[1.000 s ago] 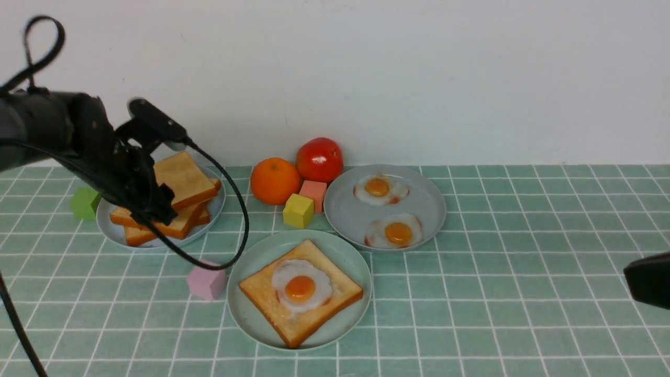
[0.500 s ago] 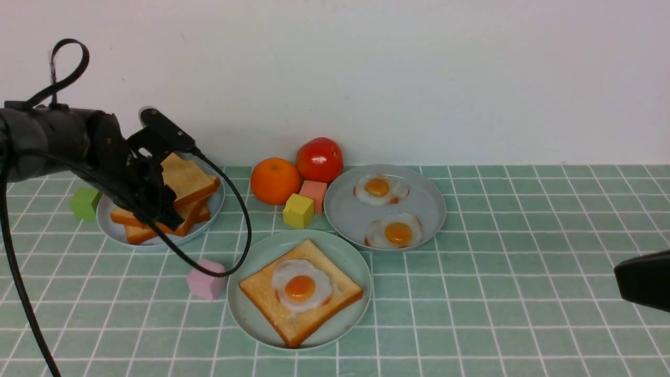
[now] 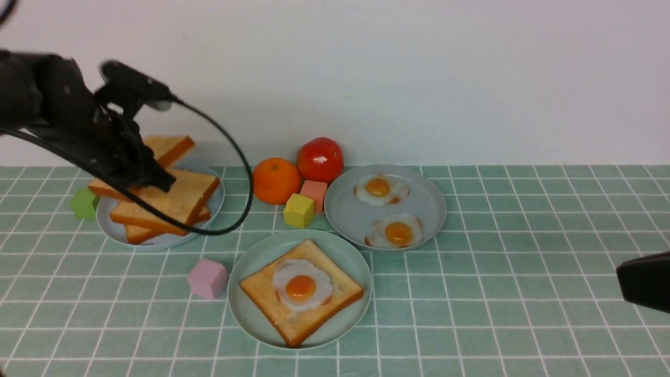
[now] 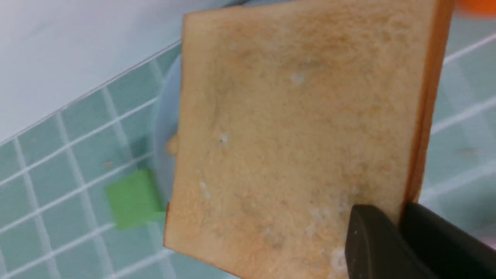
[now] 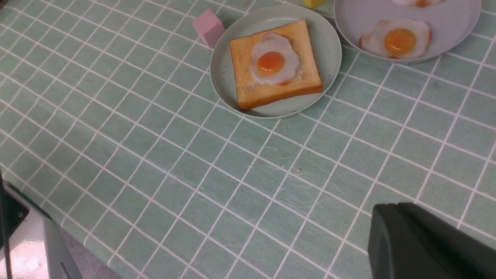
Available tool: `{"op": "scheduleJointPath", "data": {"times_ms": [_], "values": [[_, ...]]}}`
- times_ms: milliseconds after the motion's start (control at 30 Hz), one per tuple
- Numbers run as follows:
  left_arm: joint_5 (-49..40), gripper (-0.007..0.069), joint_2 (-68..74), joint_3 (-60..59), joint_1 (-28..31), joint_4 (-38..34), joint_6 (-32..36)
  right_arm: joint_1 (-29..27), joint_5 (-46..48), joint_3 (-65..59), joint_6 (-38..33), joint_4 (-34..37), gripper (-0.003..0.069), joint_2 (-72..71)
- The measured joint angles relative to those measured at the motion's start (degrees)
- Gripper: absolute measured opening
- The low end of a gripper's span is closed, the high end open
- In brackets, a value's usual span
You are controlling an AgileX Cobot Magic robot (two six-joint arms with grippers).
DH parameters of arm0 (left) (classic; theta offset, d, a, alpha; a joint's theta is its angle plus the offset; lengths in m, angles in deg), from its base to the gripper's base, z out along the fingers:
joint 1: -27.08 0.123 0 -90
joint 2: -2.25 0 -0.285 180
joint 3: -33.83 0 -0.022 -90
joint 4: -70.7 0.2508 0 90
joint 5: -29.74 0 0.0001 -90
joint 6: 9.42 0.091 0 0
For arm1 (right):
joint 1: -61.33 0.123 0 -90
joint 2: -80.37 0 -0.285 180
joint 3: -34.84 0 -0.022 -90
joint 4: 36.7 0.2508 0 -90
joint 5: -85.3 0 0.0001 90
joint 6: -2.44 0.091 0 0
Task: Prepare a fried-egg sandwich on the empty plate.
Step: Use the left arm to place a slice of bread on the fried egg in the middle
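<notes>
Black fingers (image 4: 374, 248) of the left gripper (image 4: 389, 215) are pinching a slice of toast (image 4: 294, 128) by its crust, one finger on the broad pale face and the other behind the darker edge. From where I stand, that slice hangs tilted over the pile of toast (image 3: 172, 201) on the left grey-blue plate (image 3: 212, 207), with its far end raised towards the white wall. I cannot tell whether its low end touches the pile.

The right gripper (image 3: 645, 283) hovers high at the right edge of the tiled green cloth (image 3: 471, 314), well apart from the food. Its fingers are pressed together with nothing between them.

The sandwich is only half made. On the mint-green plate (image 3: 348, 256), nearest me in the middle, lies one square slice (image 3: 259, 293) with a fried egg (image 3: 301, 287) on top, yolk up and uncovered.

Just behind and to the right, a second grey-blue plate (image 3: 419, 201) carries two more fried eggs (image 3: 379, 189). Between the two rear plates sit an orange (image 3: 275, 180) and a tomato (image 3: 320, 159), with a salmon cube (image 3: 315, 189) and a yellow cube (image 3: 298, 210) in front of them. A pink cube (image 3: 207, 279) rests just beside the mint-green plate, and a green cube (image 3: 85, 203) sits beside the toast plate.
</notes>
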Motion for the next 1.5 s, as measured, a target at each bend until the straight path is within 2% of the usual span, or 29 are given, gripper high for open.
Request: {"op": "scheduleJointPath", "data": {"times_ms": [67,267,333,367,433,633,900,1000,1267,1500], "values": [[-0.3,0.0064,-3.4,-2.7,-3.8,0.1,-1.9,0.0,0.0,0.0,0.0,-0.2,0.0015,-0.3],[-1.1,0.0063,-7.9,-12.7,-24.1,2.8,-11.0,0.0,0.0,0.0,0.0,-0.2,0.0015,-0.3],[-1.2,0.0063,-7.3,-13.3,-26.9,4.9,-12.9,0.0,0.0,0.0,0.0,-0.2,0.0015,-0.3],[-0.3,0.0063,-5.9,-13.6,-30.0,8.7,-16.4,0.0,0.0,0.0,0.0,-0.2,0.0015,-0.3],[1.1,0.0057,-4.4,-13.7,-32.0,12.5,-20.2,0.0,0.2,0.0,0.0,-0.2,0.0017,-0.3],[2.8,0.0056,0.1,-13.7,-33.5,18.7,-27.2,0.0,0.2,0.0,0.0,-0.2,0.0022,-0.3],[4.4,0.0060,1.5,-13.7,-33.5,18.7,-27.8,0.0,0.4,0.0,0.0,0.1,0.0029,-0.3],[4.5,0.0116,1.6,-13.7,-33.5,17.9,-27.8,0.0,0.4,0.0,0.0,0.1,0.0032,-0.3],[4.6,0.0338,1.5,-13.7,-33.5,12.2,-27.8,0.0,0.5,0.0,0.0,0.1,0.0040,-0.3],[2.9,0.0370,-2.4,-13.5,-33.5,10.3,-27.8,0.0,0.6,0.0,0.0,0.1,0.0046,-0.3]]}}
